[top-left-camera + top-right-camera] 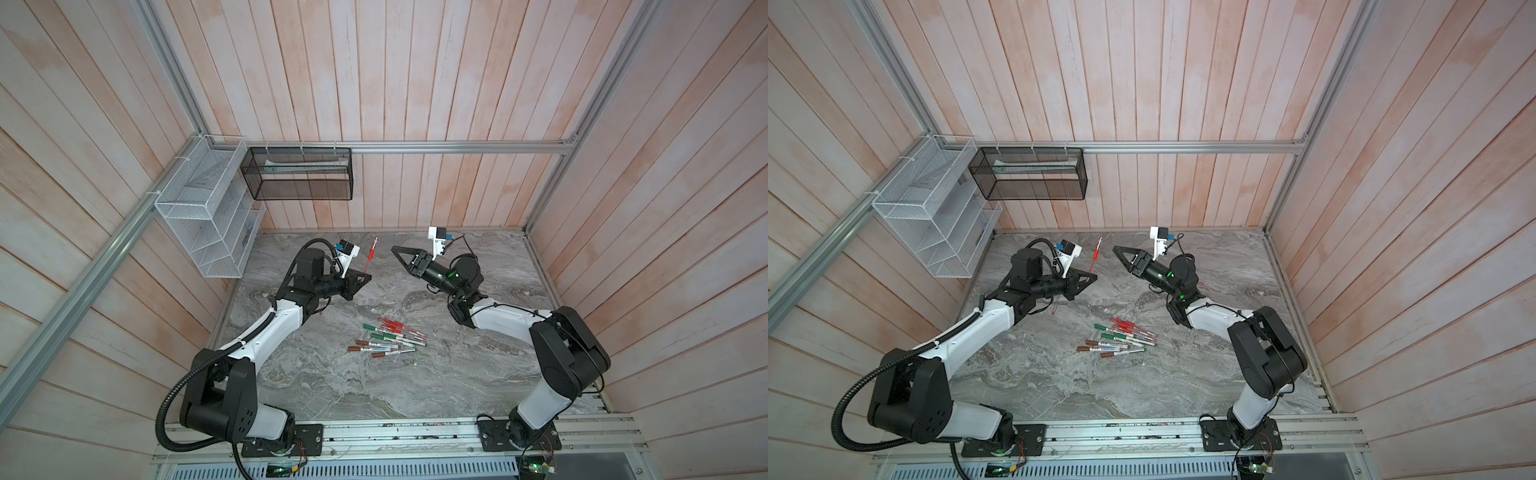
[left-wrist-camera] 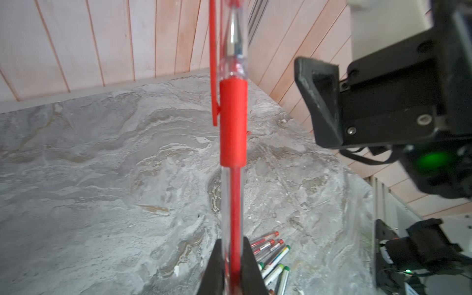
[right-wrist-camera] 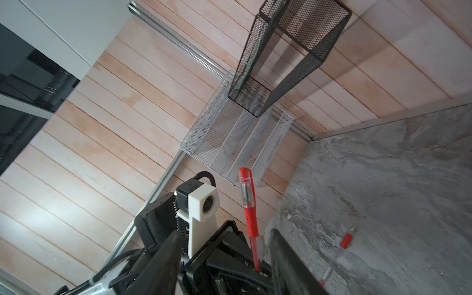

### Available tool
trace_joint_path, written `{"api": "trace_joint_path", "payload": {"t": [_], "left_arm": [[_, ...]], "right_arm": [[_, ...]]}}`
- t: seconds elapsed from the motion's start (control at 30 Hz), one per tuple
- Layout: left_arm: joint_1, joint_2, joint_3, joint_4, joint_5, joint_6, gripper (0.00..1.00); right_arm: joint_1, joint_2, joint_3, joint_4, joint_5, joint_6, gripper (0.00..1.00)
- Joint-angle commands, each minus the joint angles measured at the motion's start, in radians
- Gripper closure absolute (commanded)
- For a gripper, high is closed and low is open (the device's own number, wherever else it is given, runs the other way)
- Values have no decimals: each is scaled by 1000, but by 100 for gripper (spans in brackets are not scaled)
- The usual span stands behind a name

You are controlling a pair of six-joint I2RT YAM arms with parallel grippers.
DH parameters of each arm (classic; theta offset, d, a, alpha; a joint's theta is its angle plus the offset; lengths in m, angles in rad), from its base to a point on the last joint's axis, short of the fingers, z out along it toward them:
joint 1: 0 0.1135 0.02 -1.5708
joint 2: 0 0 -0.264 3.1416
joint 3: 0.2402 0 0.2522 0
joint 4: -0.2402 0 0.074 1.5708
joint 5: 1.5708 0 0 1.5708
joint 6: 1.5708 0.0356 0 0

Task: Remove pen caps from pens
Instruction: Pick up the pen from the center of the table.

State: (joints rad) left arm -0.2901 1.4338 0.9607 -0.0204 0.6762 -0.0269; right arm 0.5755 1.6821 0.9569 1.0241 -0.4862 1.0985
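Left tool (image 2: 232,246) is clamping a light, slick pen (image 2: 233,127) low down; right tool (image 1: 395,250), jaws apart, is facing its seemingly snug cap (image 3: 245,186): pinch there.

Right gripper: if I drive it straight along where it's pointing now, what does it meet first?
Probably the slim clear-barrelled pen with the red grip, held in the shut left gripper. In the right wrist view it stands ahead, between the fingers of the open right gripper; depth is uncertain.

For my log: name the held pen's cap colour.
The pen cap is clear with a red end, best in the right wrist view.
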Motion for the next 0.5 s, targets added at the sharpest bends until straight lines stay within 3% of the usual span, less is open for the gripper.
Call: {"api": "trace_joint_path", "payload": {"t": [0.0, 0.27, 0.47], "left_arm": [[-37, -16, 25, -55, -113, 123, 100], [-46, -11, 18, -37, -110, 92, 100], [-56, -10, 15, -32, -108, 101, 100]], "right_arm": [[27, -3, 99, -293, 110, -141, 39], [46, 63, 218, -421, 161, -141, 37], [53, 109, 279, -460, 136, -149, 46]]}}
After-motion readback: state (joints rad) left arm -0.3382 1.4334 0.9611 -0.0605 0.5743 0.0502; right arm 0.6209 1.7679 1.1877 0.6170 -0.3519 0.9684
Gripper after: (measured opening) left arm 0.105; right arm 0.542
